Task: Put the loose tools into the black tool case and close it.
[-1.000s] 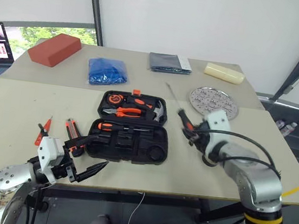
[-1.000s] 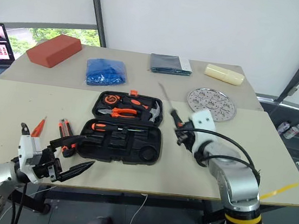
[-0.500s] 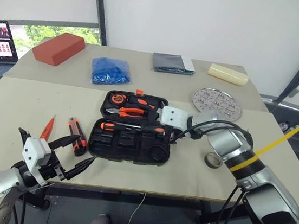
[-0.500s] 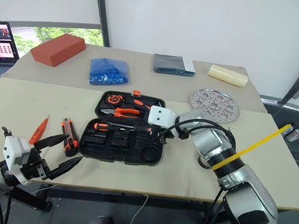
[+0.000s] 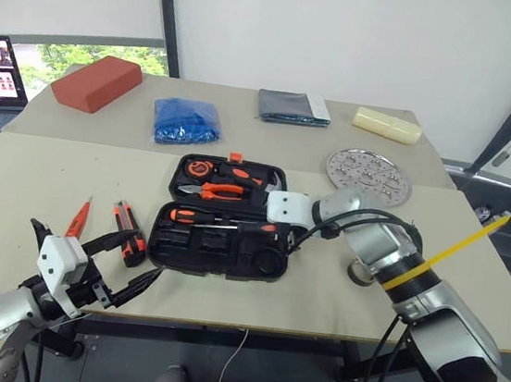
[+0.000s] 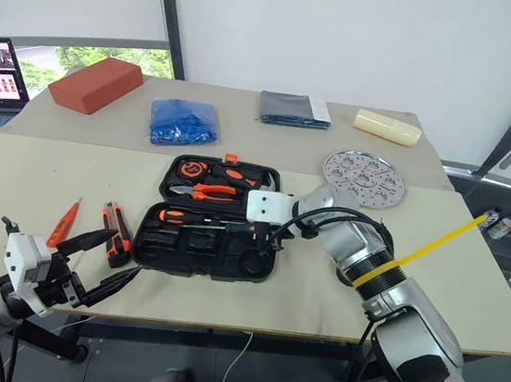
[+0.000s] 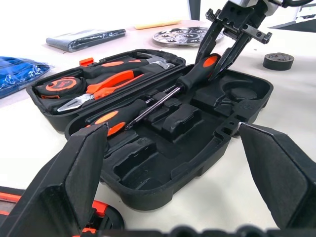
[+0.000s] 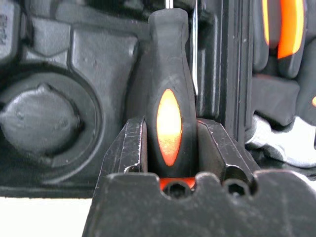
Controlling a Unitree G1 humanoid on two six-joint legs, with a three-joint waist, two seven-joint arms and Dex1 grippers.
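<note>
gripping a screwdriver [image 7: 200,71] over the open case [image 5: 221,243], the right tool [image 7: 226,37] leans in; the left tool [image 5: 115,267] gapes wide beside the tabletop [image 5: 12,198].

Head pair looks down, wrist views close — both share black tool case [image 7: 163,128]

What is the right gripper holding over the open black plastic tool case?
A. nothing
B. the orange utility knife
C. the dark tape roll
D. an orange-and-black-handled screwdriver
D: the right gripper clamps the orange-and-black-handled screwdriver by its handle, above the recesses of the open black plastic tool case.
</note>
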